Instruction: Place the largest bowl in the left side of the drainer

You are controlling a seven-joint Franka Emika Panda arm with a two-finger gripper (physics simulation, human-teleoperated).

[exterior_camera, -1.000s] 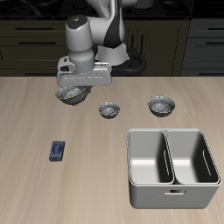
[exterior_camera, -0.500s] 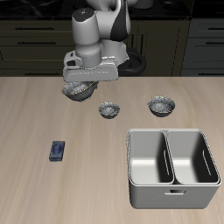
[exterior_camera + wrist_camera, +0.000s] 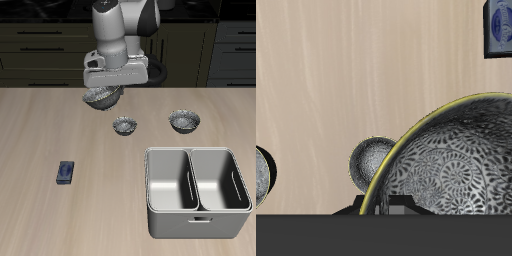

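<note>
Above the table, claw (image 3: pixel 103 92) grips largest bowl (image 3: pixel 102 98).

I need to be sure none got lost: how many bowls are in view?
3. The largest bowl hangs in the gripper above the table. The smallest bowl and the medium bowl sit on the table behind the drainer.

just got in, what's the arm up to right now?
The gripper is carrying the largest bowl above the table, clear of the surface. The two smaller bowls sit on the table farther forward. The drainer stands near the front edge with both compartments empty, so the placing is not yet done. A small blue object lies apart from all this.
</note>
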